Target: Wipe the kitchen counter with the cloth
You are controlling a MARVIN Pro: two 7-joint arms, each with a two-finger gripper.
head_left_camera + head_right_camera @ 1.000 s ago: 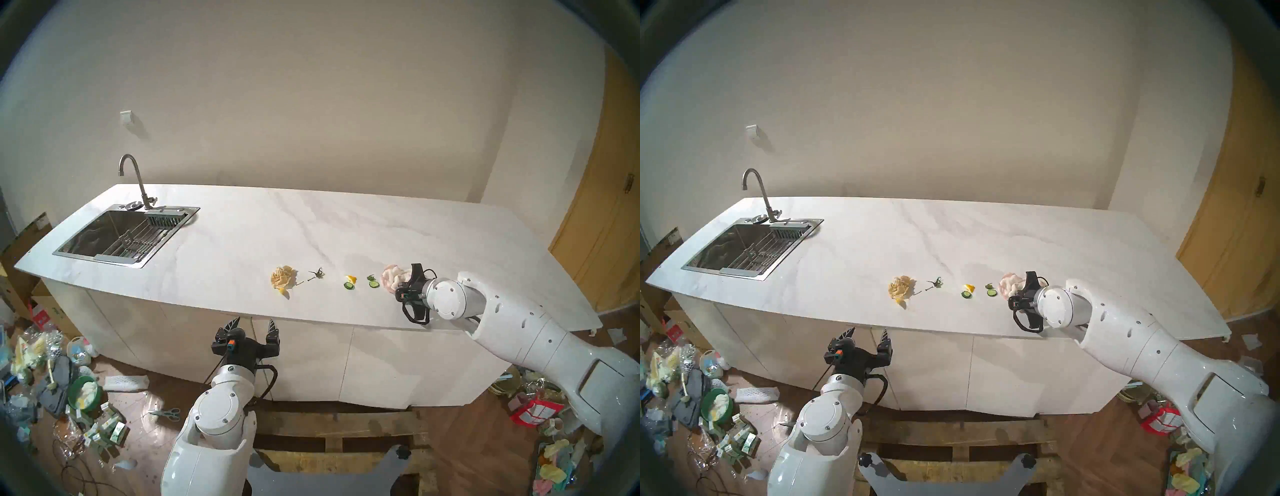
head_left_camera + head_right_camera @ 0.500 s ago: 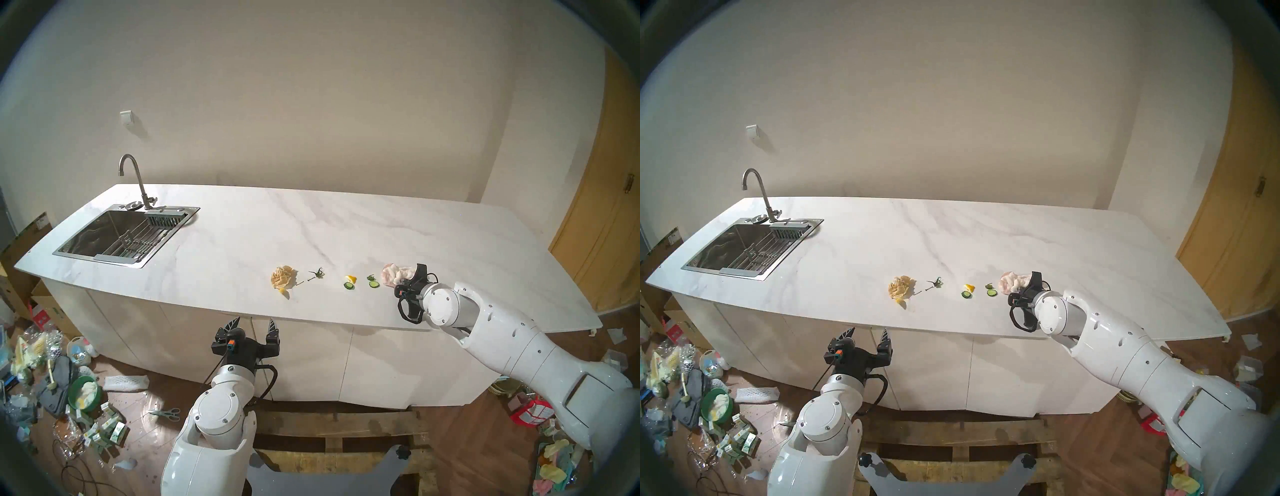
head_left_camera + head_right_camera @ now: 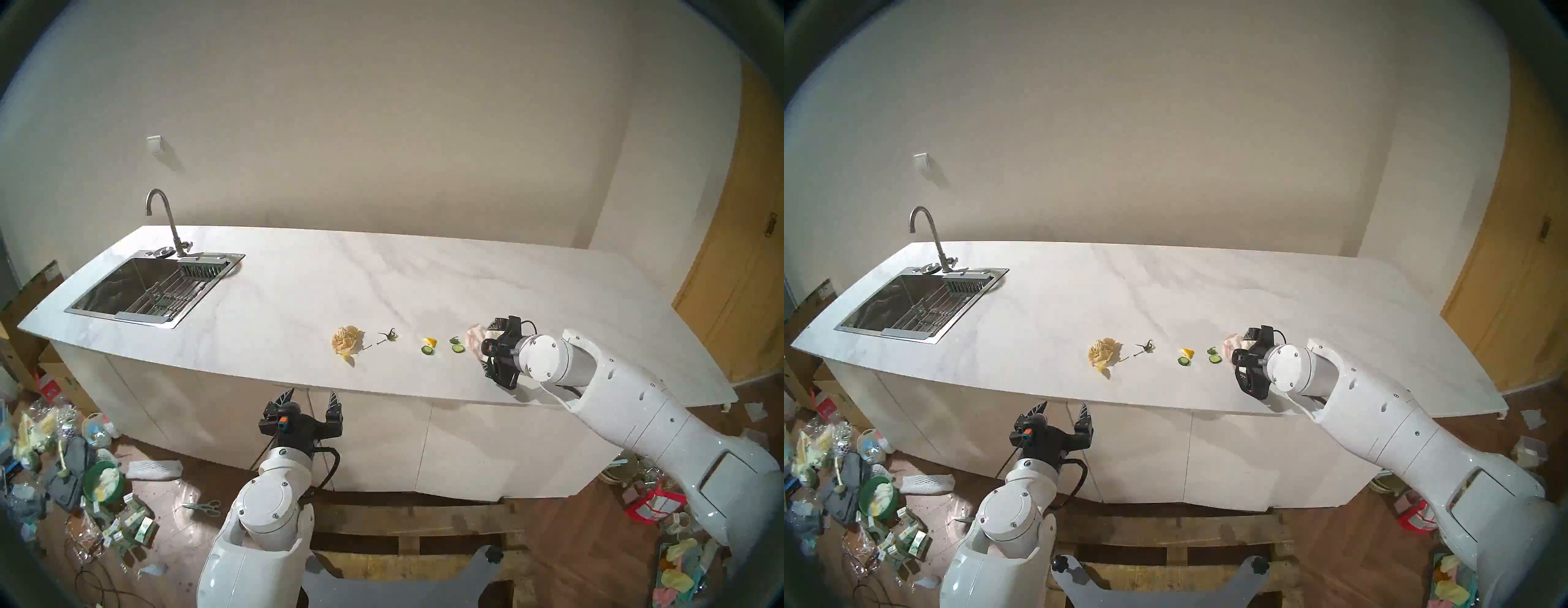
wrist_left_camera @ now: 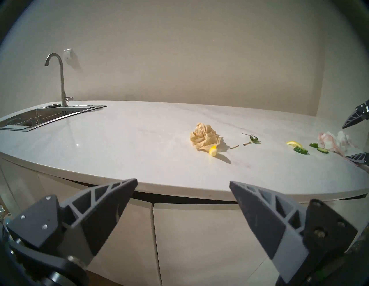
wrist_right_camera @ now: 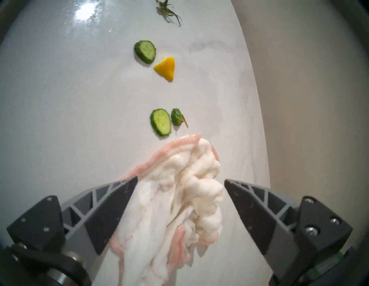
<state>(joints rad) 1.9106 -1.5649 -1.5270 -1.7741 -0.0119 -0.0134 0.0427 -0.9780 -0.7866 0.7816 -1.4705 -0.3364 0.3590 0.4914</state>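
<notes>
Right end effector [image 5: 180, 182] stood open astride cloth [image 5: 175, 199]; cloth's long axis ran near-to-far between fingers; left end effector [image 3: 311, 397] open, well apart.

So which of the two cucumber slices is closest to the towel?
The cucumber slice beside the small green stem end, almost touching the towel. The other slice lies farther off, by the lemon wedge.

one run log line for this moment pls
right gripper: open over cloth | cloth: bunched on counter | left gripper: open, empty, off counter

Right gripper [image 5: 180, 184] jaws wide, angled down; left gripper [image 3: 308, 398] jaws apart, level.
</notes>
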